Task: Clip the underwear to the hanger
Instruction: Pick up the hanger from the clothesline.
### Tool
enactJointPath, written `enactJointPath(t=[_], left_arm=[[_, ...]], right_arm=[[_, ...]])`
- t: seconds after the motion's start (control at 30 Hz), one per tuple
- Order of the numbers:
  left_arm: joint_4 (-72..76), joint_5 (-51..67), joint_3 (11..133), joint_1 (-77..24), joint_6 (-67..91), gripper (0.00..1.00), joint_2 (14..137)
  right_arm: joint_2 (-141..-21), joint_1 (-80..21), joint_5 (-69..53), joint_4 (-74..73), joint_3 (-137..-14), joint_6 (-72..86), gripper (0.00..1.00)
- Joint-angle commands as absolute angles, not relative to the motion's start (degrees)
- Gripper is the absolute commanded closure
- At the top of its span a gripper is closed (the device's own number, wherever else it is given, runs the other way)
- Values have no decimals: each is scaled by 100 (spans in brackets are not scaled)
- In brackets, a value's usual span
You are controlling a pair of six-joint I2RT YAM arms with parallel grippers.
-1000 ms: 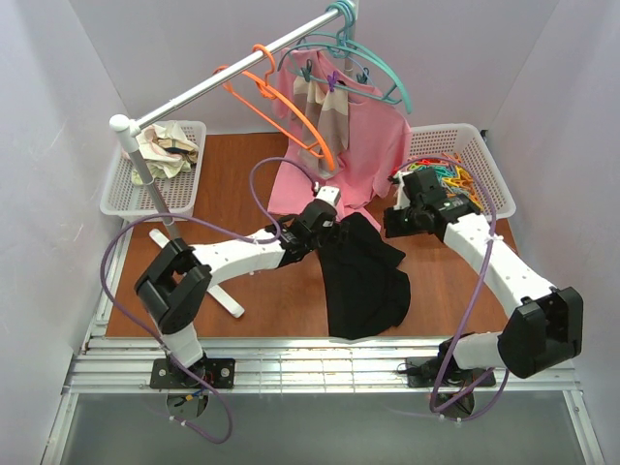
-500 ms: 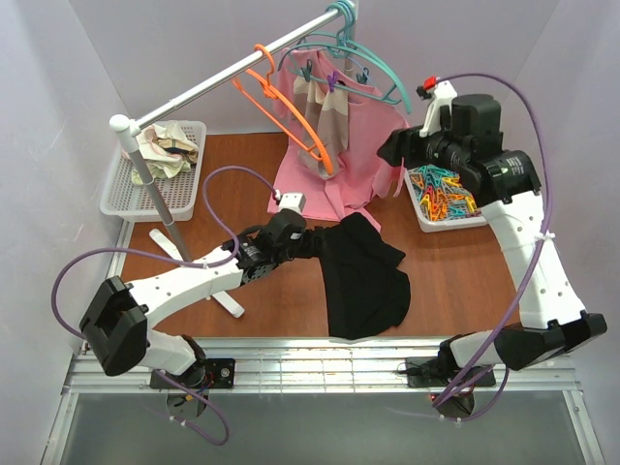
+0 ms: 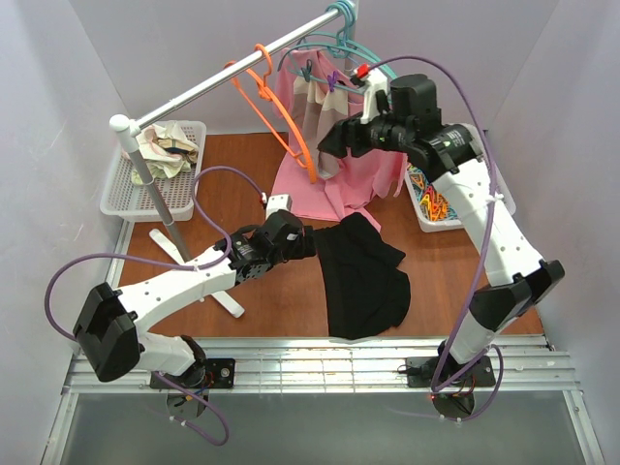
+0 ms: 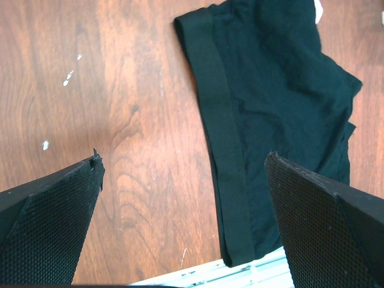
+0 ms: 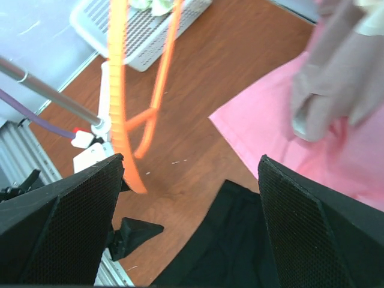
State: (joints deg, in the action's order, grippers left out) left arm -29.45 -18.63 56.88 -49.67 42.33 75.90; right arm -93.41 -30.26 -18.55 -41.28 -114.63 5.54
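Underwear (image 3: 363,281) on the counter (image 3: 232,184): where exactly? (DESK)

Flat, close to the front edge and a little right of centre, black against the wood. The waistband (image 4: 219,120) runs down its left side. (PHOTOGRAPHER)

And the arms? (DESK)

The left end effector (image 3: 308,242) hangs low just beside the waistband's rear corner, fingers spread wide, gripping nothing. The right end effector (image 3: 339,140) is raised at the back, also spread and empty, near the lower tip of the orange hanger (image 3: 291,126), which hangs by its hook from the rail (image 3: 213,82) next to a pink shirt (image 3: 373,160). (PHOTOGRAPHER)

How will the cloth behave? (DESK)

Soft, light and limp, by the look of it. Lifted at one point it would likely droop and fold on itself. The waistband looks the best hold: a thicker, doubled strip, easy to pinch near a corner and firm enough to take a clip. The hanger is thin, stiff plastic and may swing on the rail when touched. Pegs (image 3: 433,201) wait in the basket (image 3: 475,145) at the right edge. (PHOTOGRAPHER)
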Motion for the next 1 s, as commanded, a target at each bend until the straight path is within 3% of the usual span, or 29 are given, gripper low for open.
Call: enactJointPath(t=[0.0,0.6,0.87,0.97], left_arm=[[-3445,-2127,5784,-4957,4579,2,7295],[-3638,-2180,5844,-4957,4764,2,7137],[-3788,-2285,5959,-4948,4772,2,6961],[-3849,-2303,5977,-4957,4807,2,6908]], right_arm=[[-9421,-3339,-1934,-3858,-11935,589,19],[-9729,-4104,-950,-3753,-11479,343,23],[-9967,-4280,-782,-3753,-11566,238,44],[-10037,-4350,-607,-3762,-11602,185,60]])
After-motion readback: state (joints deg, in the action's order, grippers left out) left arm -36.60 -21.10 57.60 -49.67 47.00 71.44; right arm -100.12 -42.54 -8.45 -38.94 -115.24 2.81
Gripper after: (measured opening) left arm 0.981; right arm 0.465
